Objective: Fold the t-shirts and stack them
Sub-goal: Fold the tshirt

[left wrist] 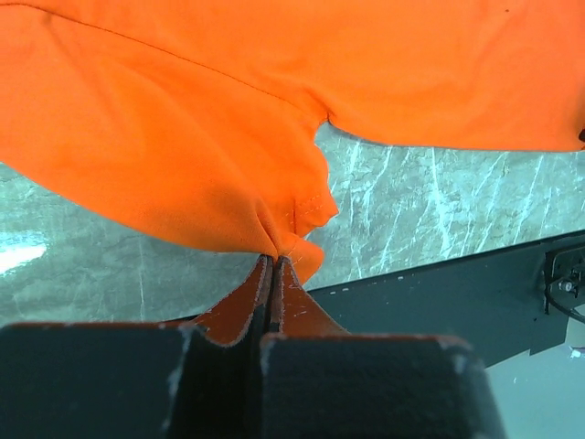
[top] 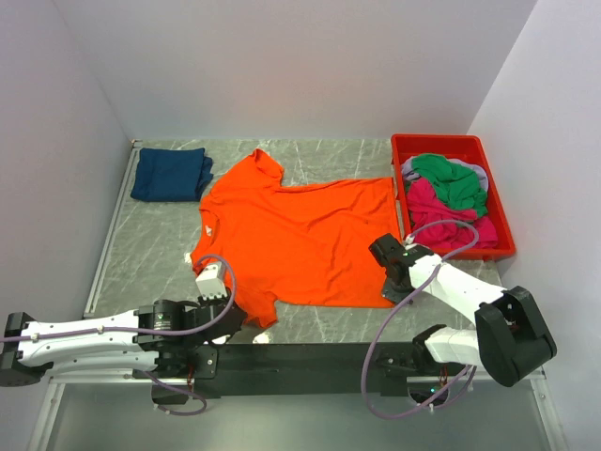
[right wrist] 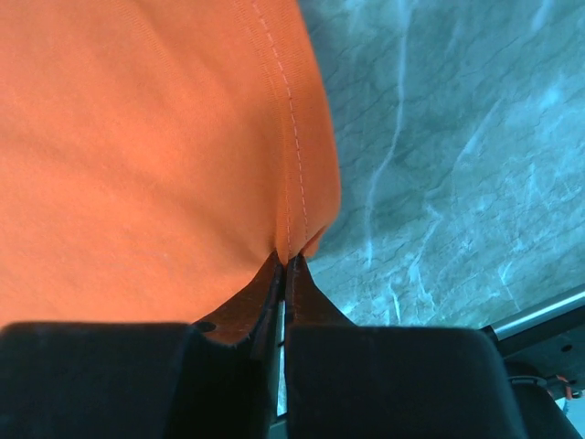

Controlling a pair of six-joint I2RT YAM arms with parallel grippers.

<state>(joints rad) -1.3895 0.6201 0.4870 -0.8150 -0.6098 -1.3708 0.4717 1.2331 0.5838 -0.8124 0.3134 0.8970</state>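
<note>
A bright orange t-shirt (top: 300,235) lies spread flat on the marble table (top: 150,249). My left gripper (top: 242,318) is at its near-left sleeve and is shut on the sleeve's tip (left wrist: 297,240), as the left wrist view shows (left wrist: 274,259). My right gripper (top: 389,293) sits at the near-right hem corner, shut on the stitched hem edge (right wrist: 297,219) in the right wrist view (right wrist: 285,259). A dark navy t-shirt (top: 171,174) lies folded at the far left. Green (top: 451,178), pink (top: 446,216) and grey (top: 479,172) shirts are heaped in the bin.
A rigid red plastic bin (top: 437,141) stands at the far right against the wall. A black rail (top: 310,357) carrying the arm bases runs along the near table edge. White walls close in the left, back and right.
</note>
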